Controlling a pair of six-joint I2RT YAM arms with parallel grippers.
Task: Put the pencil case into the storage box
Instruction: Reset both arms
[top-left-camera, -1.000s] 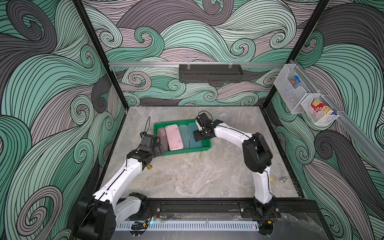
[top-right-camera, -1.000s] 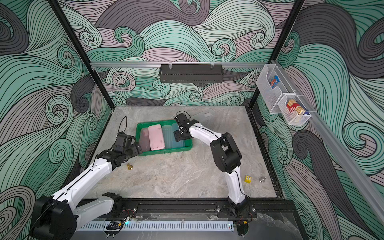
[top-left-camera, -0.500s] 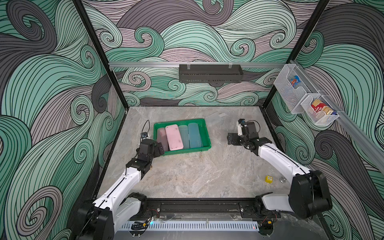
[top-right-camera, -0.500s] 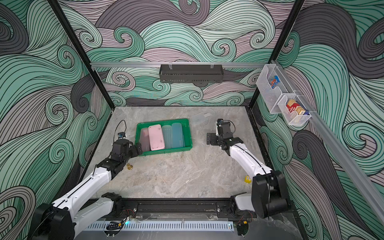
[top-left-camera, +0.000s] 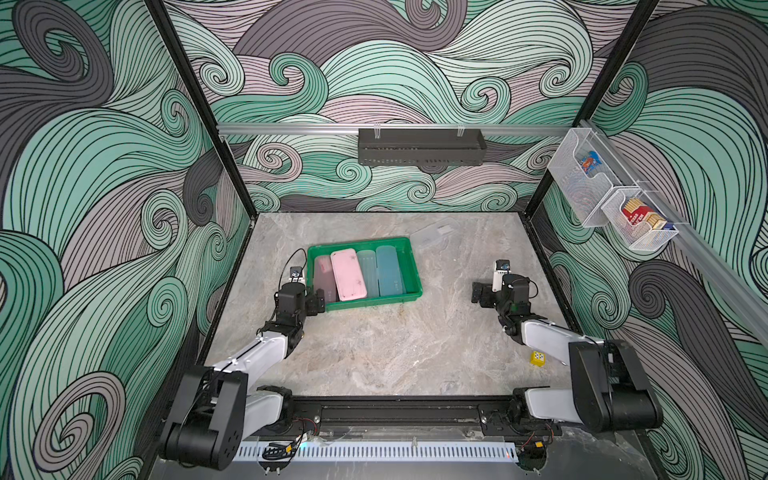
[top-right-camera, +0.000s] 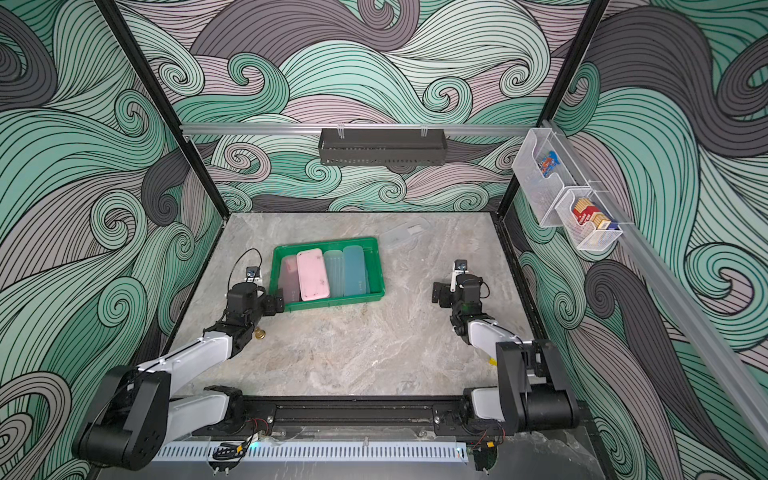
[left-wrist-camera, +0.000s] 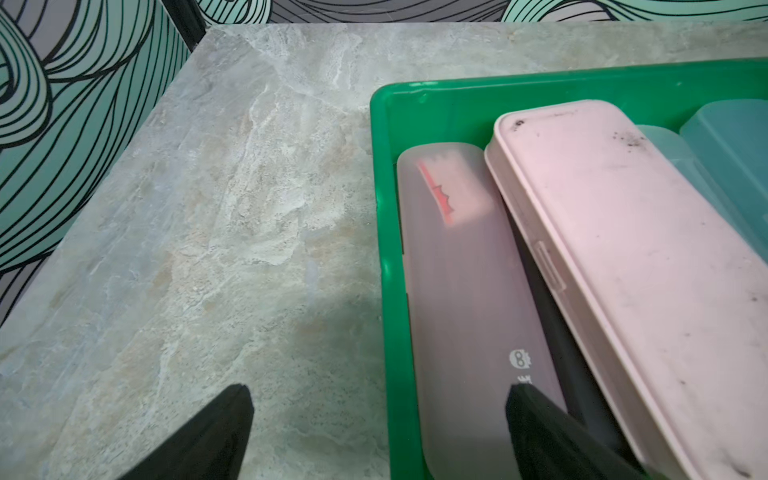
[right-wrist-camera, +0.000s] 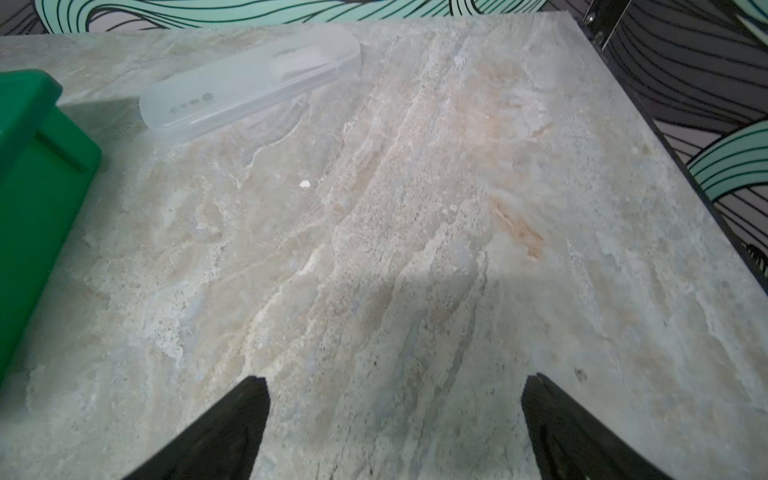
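Both top views look steeply down from high at front over whole table (top-left-camera: 374, 353); wrist views sit low, close, each catching storage box (left-wrist-camera: 386, 249) edge.

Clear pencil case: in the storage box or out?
Out: the clear pencil case lies on the table, outside the storage box.

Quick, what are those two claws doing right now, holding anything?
Left gripper: open, holding nothing.
Right gripper: open, holding nothing.

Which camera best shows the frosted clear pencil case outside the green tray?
Right wrist: the frosted clear plastic pencil case appears close and whole. Both top views show it small, faint; left wrist misses it.
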